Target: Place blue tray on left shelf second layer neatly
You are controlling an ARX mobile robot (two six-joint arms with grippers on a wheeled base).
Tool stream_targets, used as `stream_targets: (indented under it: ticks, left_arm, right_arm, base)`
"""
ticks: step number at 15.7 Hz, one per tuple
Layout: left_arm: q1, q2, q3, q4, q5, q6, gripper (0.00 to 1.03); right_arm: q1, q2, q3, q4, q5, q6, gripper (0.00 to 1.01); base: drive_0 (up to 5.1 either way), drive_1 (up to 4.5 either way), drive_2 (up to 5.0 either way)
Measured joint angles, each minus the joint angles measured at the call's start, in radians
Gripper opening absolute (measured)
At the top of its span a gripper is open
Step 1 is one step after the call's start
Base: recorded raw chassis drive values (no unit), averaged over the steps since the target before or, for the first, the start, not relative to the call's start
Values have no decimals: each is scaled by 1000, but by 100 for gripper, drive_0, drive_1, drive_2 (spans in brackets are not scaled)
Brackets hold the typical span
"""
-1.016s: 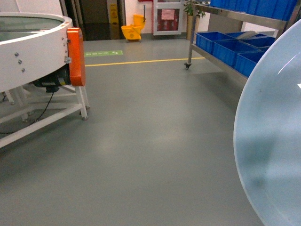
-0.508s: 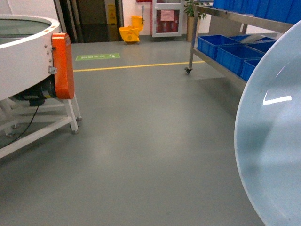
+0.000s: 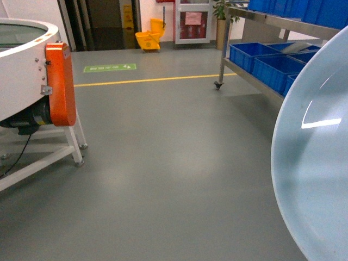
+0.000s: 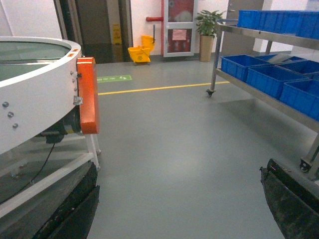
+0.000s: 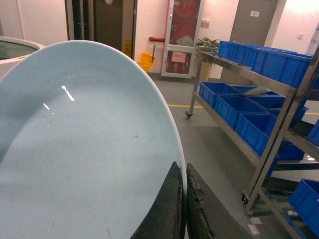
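On your far left in the head view stands a round white machine (image 3: 22, 65) with an orange guard (image 3: 58, 84) on a white frame, on the grey floor (image 3: 163, 163). Your left end effector (image 4: 179, 209) is spread wide open with nothing between its dark fingers (image 4: 75, 206). A yellow line (image 3: 152, 80) crosses the floor, with a yellow mop bucket (image 3: 148, 37) near the doorway behind it. To the right, a stainless-steel rack (image 3: 255, 81) on castors carries deep-blue crates (image 3: 255, 54). At the right edge, the blue tray (image 3: 321, 152) is held up on edge, off the floor. In the right wrist view, your right end effector (image 5: 184, 209) is pinched closed on the tray's rim, one finger on each face. You cannot tell which rack is the left shelf.
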Motion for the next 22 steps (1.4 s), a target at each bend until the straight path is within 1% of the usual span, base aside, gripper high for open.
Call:
stream_targets:
  ticks: [5,13,22]
  left_arm:
    - [0,0,0,-3,0,0,98]
    - [1,0,0,0,0,0,98]
    - [1,0,0,0,0,0,98]
  right_arm:
    - [0,-1,0,1,-1,0,2]
    - [0,-2,0,2,0,0,2]
    - [0,3,-2,3,0,0,2]
  base:
    - [-13,419,-445]
    - [-153,276,-583]
    - [-153,-153,-153]
